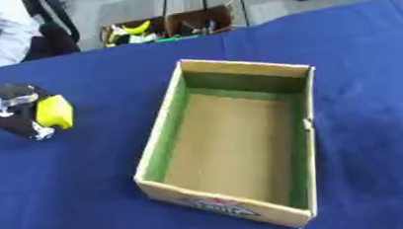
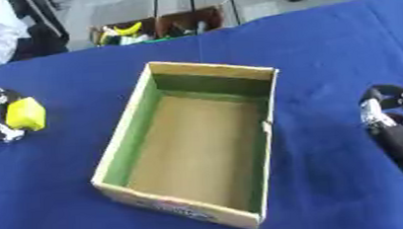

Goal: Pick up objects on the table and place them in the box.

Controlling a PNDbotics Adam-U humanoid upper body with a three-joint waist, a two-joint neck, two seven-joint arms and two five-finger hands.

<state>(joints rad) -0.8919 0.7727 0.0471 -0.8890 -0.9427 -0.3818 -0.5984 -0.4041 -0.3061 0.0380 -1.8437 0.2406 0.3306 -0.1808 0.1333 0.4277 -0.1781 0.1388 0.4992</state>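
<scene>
An open cardboard box [image 1: 285, 71] with green inner walls and a bare brown floor stands in the middle of the blue table. My left hand [image 1: 14, 114] is at the left edge, left of the box and apart from it, its fingers curled round a yellow object [image 1: 55, 112]. My right hand [image 2: 394, 128] shows at the right edge, to the right of the box, black and silver, with fingers relaxed and nothing in them. Nothing lies inside the box.
The blue tablecloth [image 1: 88, 191] covers the whole table. Beyond its far edge, on the floor, stand cardboard boxes [image 1: 167, 25] with yellow and green items. A person in a light shirt [image 1: 1, 28] sits at the far left.
</scene>
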